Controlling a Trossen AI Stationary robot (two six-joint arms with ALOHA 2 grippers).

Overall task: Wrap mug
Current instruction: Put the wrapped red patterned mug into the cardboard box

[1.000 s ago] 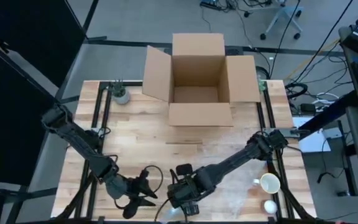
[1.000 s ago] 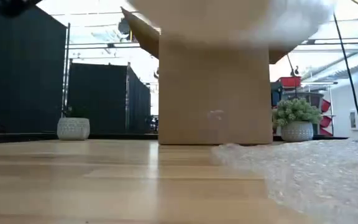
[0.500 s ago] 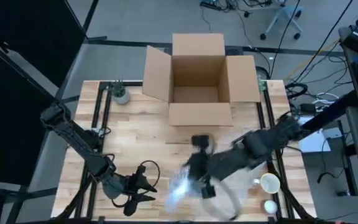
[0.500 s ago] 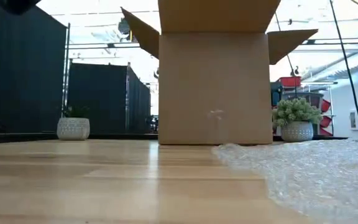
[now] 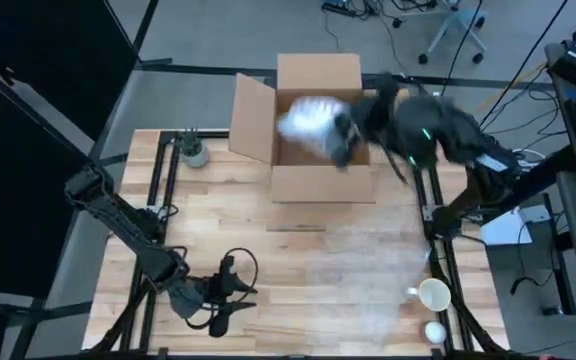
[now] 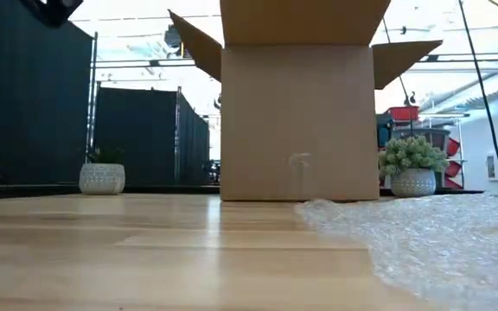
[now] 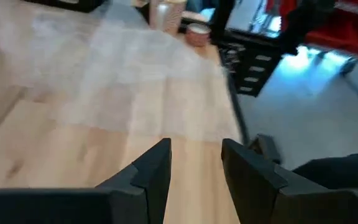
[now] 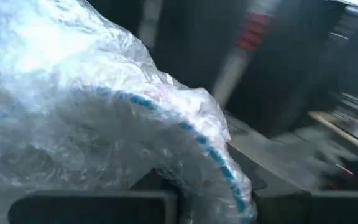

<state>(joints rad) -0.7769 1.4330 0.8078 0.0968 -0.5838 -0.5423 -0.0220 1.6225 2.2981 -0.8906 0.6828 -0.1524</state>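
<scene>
Bubble-wrapped mug point(image 5: 306, 124), orientation unclear, over box point(image 5: 320, 172)

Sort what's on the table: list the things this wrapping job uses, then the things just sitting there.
In use:
- bubble-wrapped bundle, held by the right gripper over the cardboard box
- bubble wrap sheet
- left gripper, waiting, jaws open

Lying about:
- white mug
- small white object
- two potted plants

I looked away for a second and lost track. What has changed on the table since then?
The right gripper has swung from the table's near edge to above the open cardboard box, carrying the bubble-wrapped bundle. The left gripper, the bubble wrap sheet and the white mug stayed put.
</scene>
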